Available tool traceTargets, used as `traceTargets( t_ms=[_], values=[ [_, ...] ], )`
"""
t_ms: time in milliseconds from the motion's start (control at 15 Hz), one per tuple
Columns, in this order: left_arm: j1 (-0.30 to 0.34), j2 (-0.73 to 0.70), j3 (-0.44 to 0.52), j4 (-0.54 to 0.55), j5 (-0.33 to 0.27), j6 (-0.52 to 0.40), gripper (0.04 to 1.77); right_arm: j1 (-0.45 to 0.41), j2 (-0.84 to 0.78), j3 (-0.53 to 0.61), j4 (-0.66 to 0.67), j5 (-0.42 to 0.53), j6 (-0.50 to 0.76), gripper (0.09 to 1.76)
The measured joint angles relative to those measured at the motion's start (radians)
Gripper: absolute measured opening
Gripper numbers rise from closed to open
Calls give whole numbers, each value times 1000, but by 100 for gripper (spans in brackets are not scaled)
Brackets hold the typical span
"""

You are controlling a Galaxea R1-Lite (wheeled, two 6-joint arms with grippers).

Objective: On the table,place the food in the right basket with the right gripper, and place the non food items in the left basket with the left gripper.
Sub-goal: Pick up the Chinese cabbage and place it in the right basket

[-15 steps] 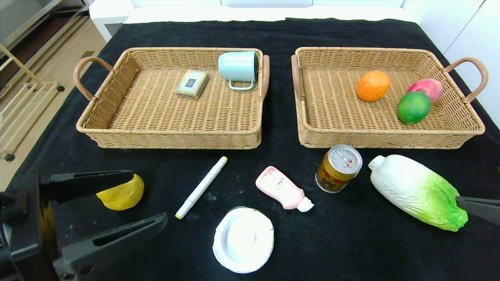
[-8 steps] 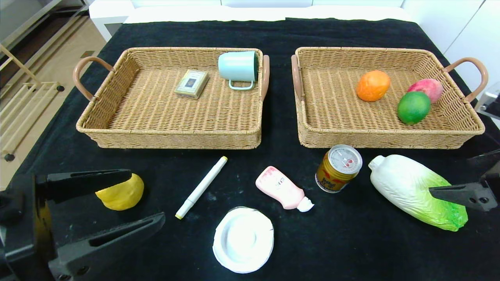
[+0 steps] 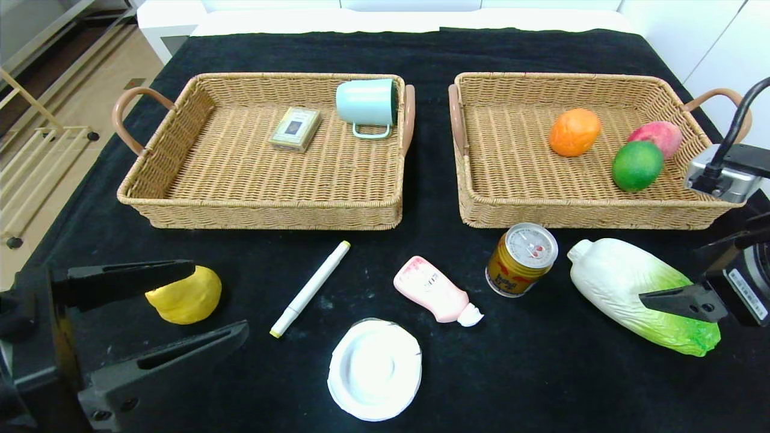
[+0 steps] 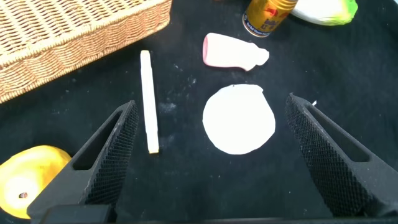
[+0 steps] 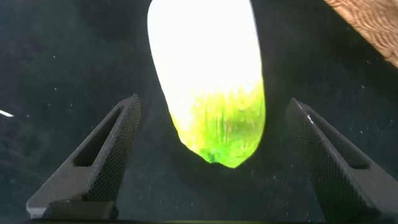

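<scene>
Tan floor (image 3: 66,90), white cabinet (image 3: 728,48) behind.

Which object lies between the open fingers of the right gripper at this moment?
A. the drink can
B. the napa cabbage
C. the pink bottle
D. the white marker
B: in the right wrist view the green leafy end of the napa cabbage lies between the spread fingers of the right gripper, not yet gripped.

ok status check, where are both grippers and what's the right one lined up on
Right gripper open, straddling leafy end of napa cabbage, no contact. Left gripper open, above white dish. Nothing blocking.
</scene>
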Motion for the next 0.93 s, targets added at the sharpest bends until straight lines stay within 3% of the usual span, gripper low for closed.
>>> traceTargets(
  t_ms=[267, 933],
  values=[
    [0, 0, 1, 0, -1, 0, 172, -2, 29, 0, -30, -70, -24, 171],
    [-3, -9, 9, 4, -3, 29, 172, 4, 75, 0, -49, -73, -30, 171]
  ],
)
